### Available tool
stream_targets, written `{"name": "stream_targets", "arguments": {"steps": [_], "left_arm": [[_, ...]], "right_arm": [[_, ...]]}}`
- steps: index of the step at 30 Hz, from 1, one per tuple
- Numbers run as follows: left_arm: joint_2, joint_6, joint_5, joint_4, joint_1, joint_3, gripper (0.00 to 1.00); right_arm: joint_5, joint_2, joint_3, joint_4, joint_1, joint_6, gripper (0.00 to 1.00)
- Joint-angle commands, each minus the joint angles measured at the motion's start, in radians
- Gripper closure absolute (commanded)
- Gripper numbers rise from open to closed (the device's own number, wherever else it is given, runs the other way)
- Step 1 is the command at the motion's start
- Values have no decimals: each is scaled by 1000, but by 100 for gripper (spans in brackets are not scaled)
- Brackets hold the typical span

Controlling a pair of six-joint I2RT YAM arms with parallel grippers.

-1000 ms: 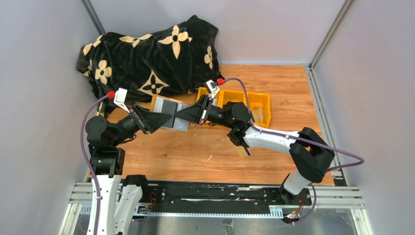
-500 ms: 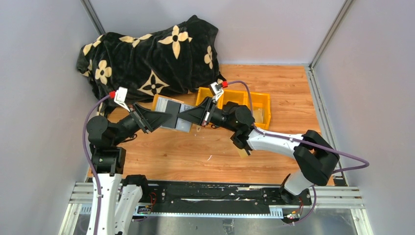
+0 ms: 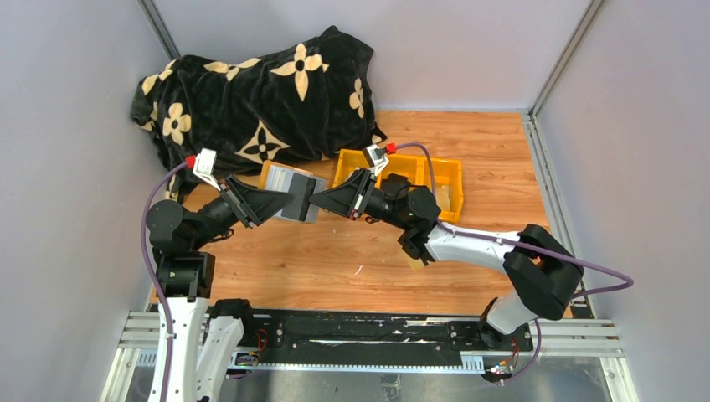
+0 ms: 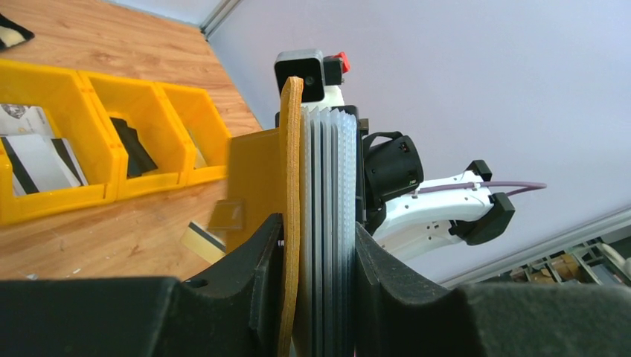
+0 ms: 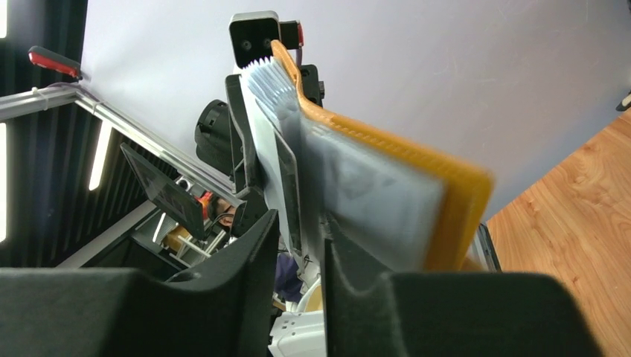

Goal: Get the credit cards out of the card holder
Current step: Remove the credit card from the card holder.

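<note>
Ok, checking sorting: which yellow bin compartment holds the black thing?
The middle compartment; the black thing lies there, pale striped cards in an end one.

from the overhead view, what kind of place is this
Most likely a robot test cell in a lab: plain grey panel walls, left arm and right arm bolted to a rail at the table's near edge, and staged props like the yellow bin tray.

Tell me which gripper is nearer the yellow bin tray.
Right. The right gripper sits just off the left end of the yellow bin tray; the left gripper is farther left, clamping the card holder.
</note>
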Motion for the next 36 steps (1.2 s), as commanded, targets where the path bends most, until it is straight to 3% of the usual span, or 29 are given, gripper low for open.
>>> {"name": "stream_targets", "arguments": {"steps": [1, 4, 13, 17, 20, 23, 36], "left_arm": [[-22, -28, 35, 80, -9, 28, 92], [-22, -28, 32, 73, -10, 35, 100], [-16, -32, 22, 64, -9, 38, 100], [-13, -17, 27, 50, -10, 43, 100], [-12, -17, 23, 47, -10, 49, 100], [-10, -21, 21, 51, -9, 54, 100], [3, -42, 12, 68, -10, 89, 100]], "right_arm": [[-20, 34, 33, 34, 1, 18, 62], [-34, 54, 54, 75, 2, 44, 57], [-78, 131, 134, 190, 14, 136, 61], [-97, 148, 162, 238, 16, 165, 72], [-100, 148, 150, 246, 15, 172, 89], [-92, 138, 113, 253, 10, 172, 97], [-111, 34, -75, 299, -82, 163, 100]]}}
